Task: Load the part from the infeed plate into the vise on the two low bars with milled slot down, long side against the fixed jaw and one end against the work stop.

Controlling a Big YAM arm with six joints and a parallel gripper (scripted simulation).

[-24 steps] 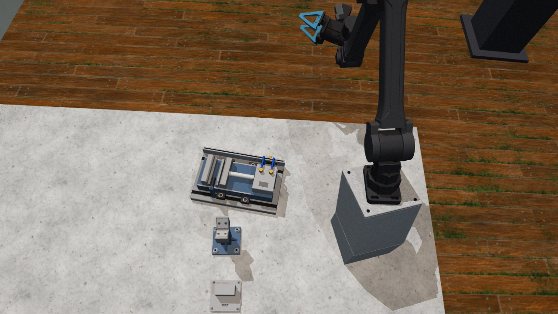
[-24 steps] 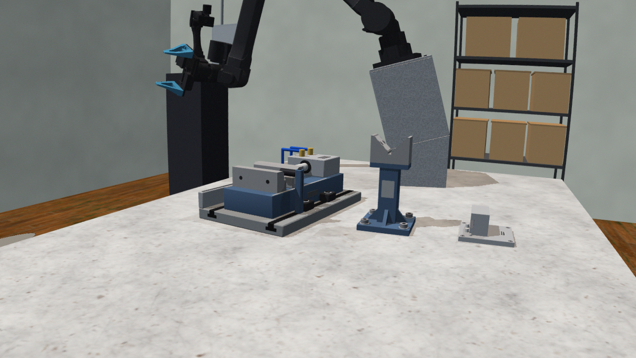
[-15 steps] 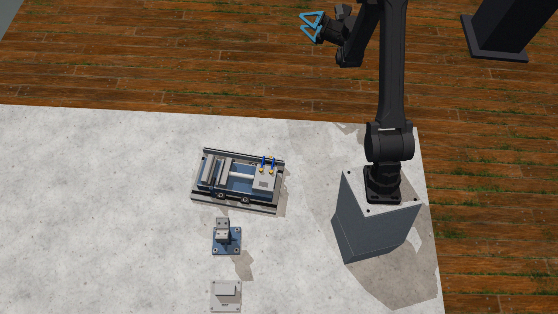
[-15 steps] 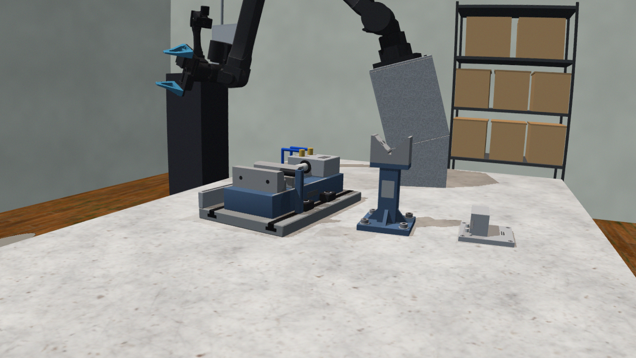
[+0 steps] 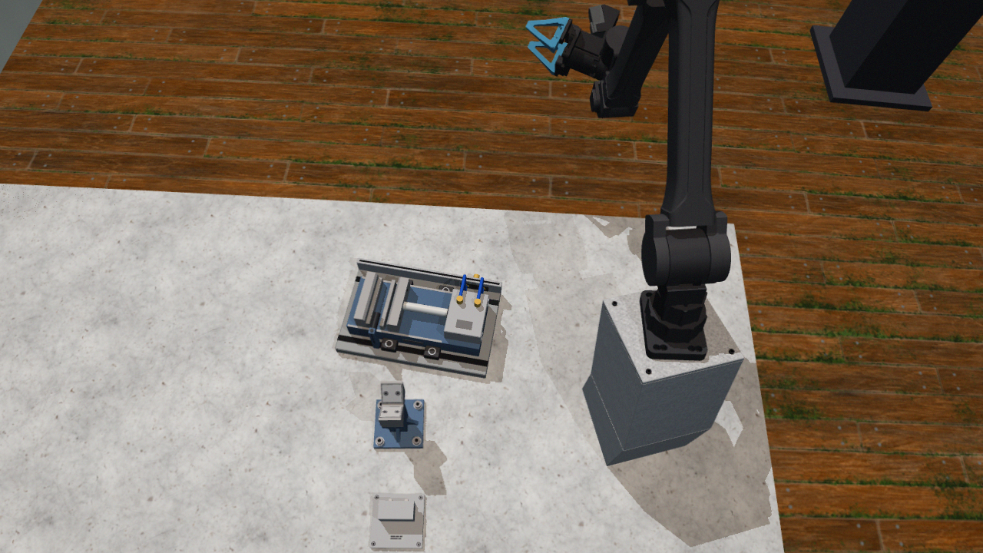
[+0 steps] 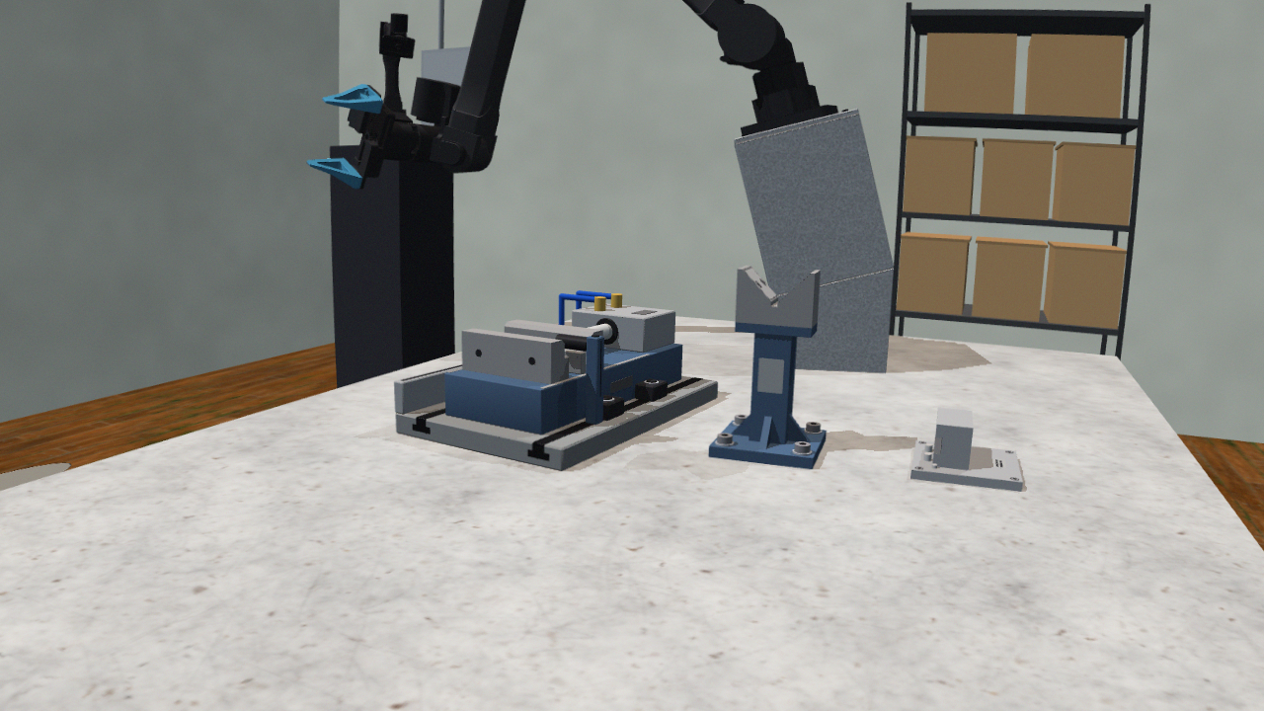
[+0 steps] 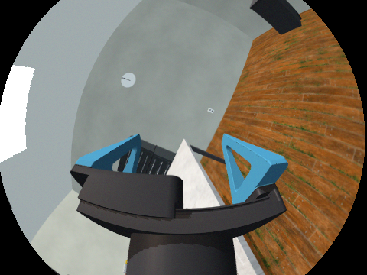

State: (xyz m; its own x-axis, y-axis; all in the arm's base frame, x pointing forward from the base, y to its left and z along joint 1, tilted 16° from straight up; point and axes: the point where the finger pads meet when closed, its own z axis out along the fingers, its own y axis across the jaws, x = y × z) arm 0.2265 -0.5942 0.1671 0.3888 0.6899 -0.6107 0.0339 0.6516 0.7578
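Resting on infeed plate [image 5: 375, 536]: part [image 5: 396, 509].

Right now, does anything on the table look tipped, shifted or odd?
Nothing stands out. The part sits on its infeed plate, the V-block stands upright, and the vise is open. The tool is open, high off the table.

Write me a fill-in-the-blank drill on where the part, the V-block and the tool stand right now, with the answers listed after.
1. The part rests on the ____ plate.
2. The tool hangs above the wooden floor with its blue fingers ____ and nothing between them.
3. On the table top, the V-block stands between the infeed plate and the ____.
4. The space between the vise jaws holds no ____.

Missing words: infeed; open; vise; part
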